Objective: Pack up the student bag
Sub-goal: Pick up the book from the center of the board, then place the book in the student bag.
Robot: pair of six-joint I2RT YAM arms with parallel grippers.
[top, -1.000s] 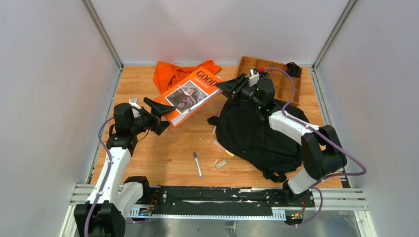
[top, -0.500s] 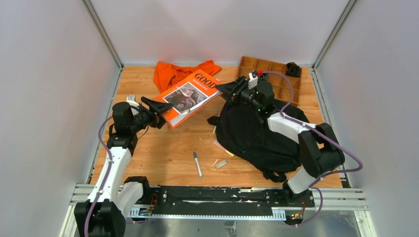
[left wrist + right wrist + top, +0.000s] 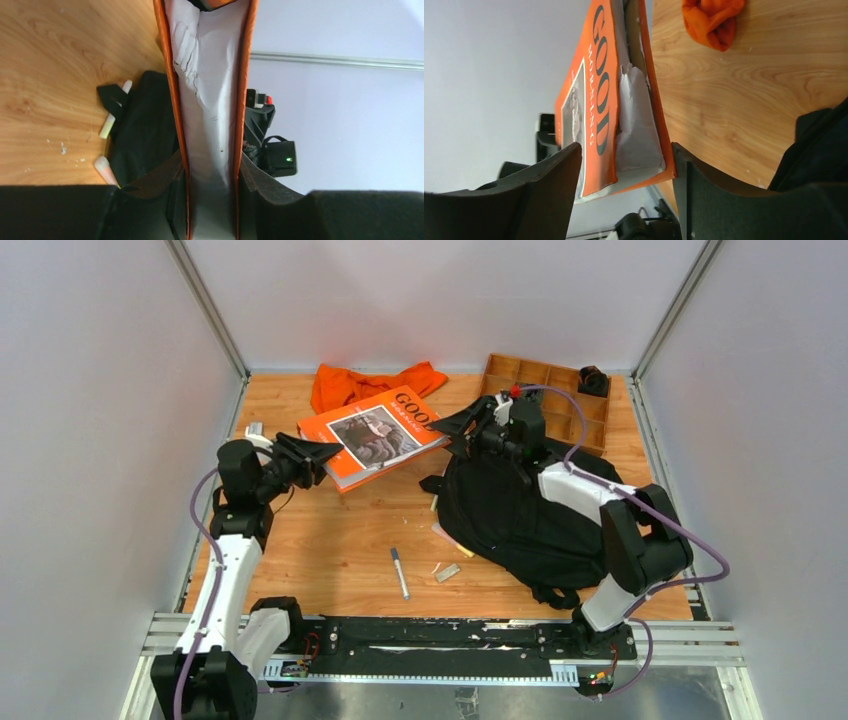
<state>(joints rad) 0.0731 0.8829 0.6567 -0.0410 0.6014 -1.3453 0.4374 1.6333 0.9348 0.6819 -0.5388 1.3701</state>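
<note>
Find the student bag (image 3: 510, 515) slumped flat on the right half of the table (image 3: 330, 540), under the right arm, its far end near the wooden tray (image 3: 575, 410). Note the orange book (image 3: 375, 435) to the bag's far left, apparently lifted off the wood and spanning both arms. See the left gripper (image 3: 210, 167) clenched on the book's near-left corner, a pad pressed to each cover. See the right gripper (image 3: 626, 155) straddling the opposite edge; cannot tell whether gripping or merely bracketing. Expect soft, limp fabric from the bag: likely to sag shut, fold under a push and offer no stiff rim. Judge it light while unfilled and prone to sliding on the wood. Take hold at a zip edge or handle toward the far end, lifting to open a mouth, rather than pinching the loose body. Treat the book as thick and fairly stiff, with ragged pages
</note>
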